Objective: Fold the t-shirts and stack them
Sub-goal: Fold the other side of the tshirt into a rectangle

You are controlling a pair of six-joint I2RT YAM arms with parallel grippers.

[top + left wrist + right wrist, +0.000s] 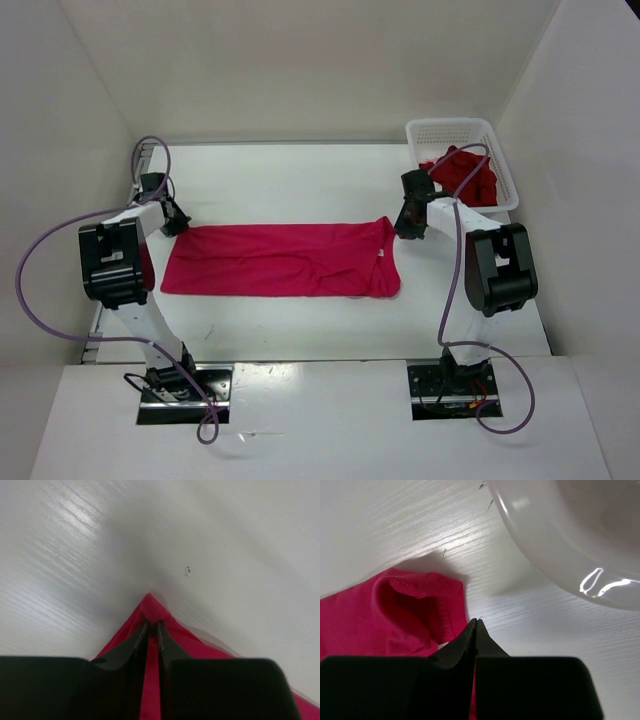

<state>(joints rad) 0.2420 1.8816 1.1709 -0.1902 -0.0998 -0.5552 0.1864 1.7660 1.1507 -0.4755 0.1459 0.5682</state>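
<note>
The fold on the magenta t-shirt (280,260) is getting under way. It is lying flat and long on the tabletop (300,180), already narrowed to a band. The other visible shirt, the dark red t-shirt (462,172), is waiting in the white basket (505,170) just beyond the magenta shirt's far right end.

The left gripper (152,625) is reaching low over the magenta shirt's far left corner, its jaws pinching that corner with cloth showing between them. The right gripper (476,622) is angling down at the far right corner by the collar. Its jaws are pressed tight together right at the hem, and I cannot tell whether they are catching any fabric.

By my reading, the next move is calling for both arms to lift together and carry the far edge toward the near edge. The right side may be needing a second bite first.
</note>
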